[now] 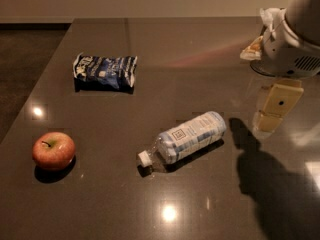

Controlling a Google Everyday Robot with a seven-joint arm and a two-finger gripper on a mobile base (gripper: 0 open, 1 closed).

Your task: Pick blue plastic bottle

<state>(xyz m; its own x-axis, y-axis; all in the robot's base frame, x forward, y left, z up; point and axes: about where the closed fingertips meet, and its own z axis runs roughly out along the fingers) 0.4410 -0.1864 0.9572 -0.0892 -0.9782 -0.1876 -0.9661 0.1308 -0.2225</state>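
Observation:
The blue plastic bottle [187,136] lies on its side near the middle of the dark table [200,59]. It is clear, with a pale blue-and-white label and a white cap pointing to the front left. My gripper [274,108] hangs above the table to the right of the bottle, apart from it. Its beige end points down and casts a shadow on the table in front of it. The arm's white wrist [292,49] is above it at the right edge.
A dark blue crinkled snack bag [105,72] lies at the back left. A red apple [53,150] sits at the front left. A pale object [255,46] shows partly behind the wrist at the back right. The table's left edge borders dark floor.

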